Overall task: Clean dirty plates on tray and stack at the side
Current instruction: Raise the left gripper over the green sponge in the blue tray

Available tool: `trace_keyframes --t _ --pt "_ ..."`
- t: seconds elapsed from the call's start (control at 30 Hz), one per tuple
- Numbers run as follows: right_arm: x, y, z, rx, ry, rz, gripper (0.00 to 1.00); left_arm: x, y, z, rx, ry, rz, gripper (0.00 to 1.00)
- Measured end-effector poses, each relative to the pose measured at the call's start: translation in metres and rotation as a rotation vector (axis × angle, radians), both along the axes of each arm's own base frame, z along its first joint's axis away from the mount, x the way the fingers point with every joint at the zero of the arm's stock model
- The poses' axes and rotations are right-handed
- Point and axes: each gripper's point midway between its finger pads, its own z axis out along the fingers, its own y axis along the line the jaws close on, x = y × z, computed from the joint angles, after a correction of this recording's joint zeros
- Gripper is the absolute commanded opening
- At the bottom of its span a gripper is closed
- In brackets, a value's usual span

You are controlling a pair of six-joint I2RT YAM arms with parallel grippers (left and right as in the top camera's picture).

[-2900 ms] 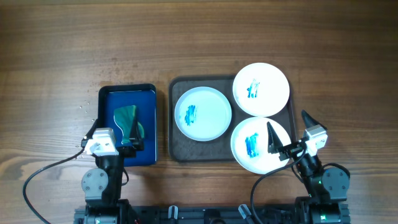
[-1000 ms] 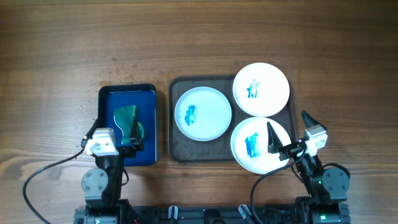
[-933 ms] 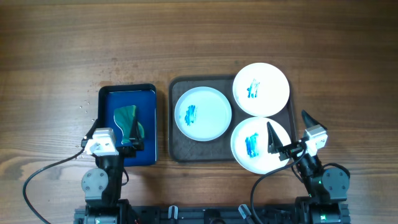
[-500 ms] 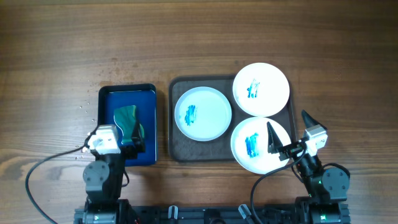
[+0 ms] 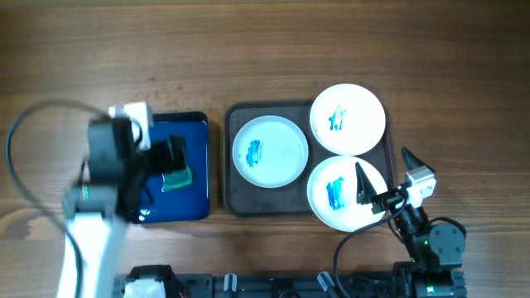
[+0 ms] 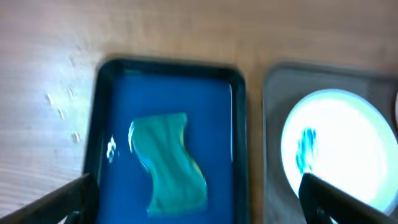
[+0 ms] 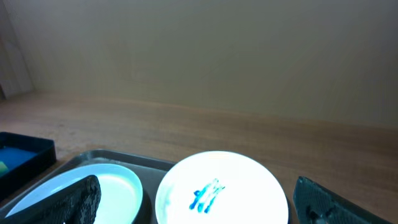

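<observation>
Three white plates with blue smears lie on a dark tray point(image 5: 234, 199): the left plate point(image 5: 270, 151), the far right plate point(image 5: 348, 118) and the near right plate point(image 5: 331, 194). A green sponge point(image 5: 177, 177) lies in a blue tray point(image 5: 195, 136). My left gripper point(image 5: 171, 159) hovers open above the blue tray. In the left wrist view the sponge point(image 6: 168, 162) lies between my open left gripper's point(image 6: 196, 186) fingers, below them. My right gripper point(image 5: 385, 172) is open and empty over the near right plate.
The right wrist view shows the far right plate point(image 7: 221, 186), the left plate point(image 7: 99, 186), the dark tray's rim point(image 7: 124, 158) and a corner of the blue tray point(image 7: 25, 155). Bare wooden table lies all around both trays.
My left arm has turned and shifted slightly over the blue tray, still open. The right arm and plates have not moved.
</observation>
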Motion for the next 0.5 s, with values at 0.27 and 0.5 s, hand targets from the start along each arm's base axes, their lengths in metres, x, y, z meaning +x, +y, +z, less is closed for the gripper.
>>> trace_keyframes --t 0.27,0.5 --pt "0.000 0.000 0.000 0.000 0.000 0.000 1.00 -0.004 -0.014 -0.036 -0.170 0.420 0.173 1.00" --pt "0.000 0.000 0.000 0.000 0.000 0.000 1.00 0.006 -0.015 -0.041 -0.189 0.413 0.200 1.00"
